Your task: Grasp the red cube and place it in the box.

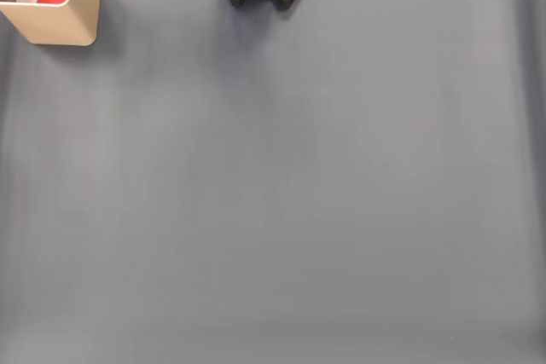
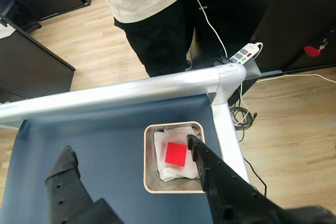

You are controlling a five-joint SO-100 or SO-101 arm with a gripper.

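Red cube (image 2: pixel 176 153) seen lying on white lining inside box (image 2: pixel 149 182), at counter (image 2: pixel 105 140) corner by metal rail (image 2: pixel 121 94); pincer (image 2: pixel 128 153) spread wide, empty, held above box; withdrawal judged best made straight upward, fingers kept clear of thin walls.

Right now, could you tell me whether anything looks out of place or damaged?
Nothing stands out. The red cube lies flat on the white lining inside the box, which stands upright near the table's corner. The pincer hangs open above it, holding nothing.
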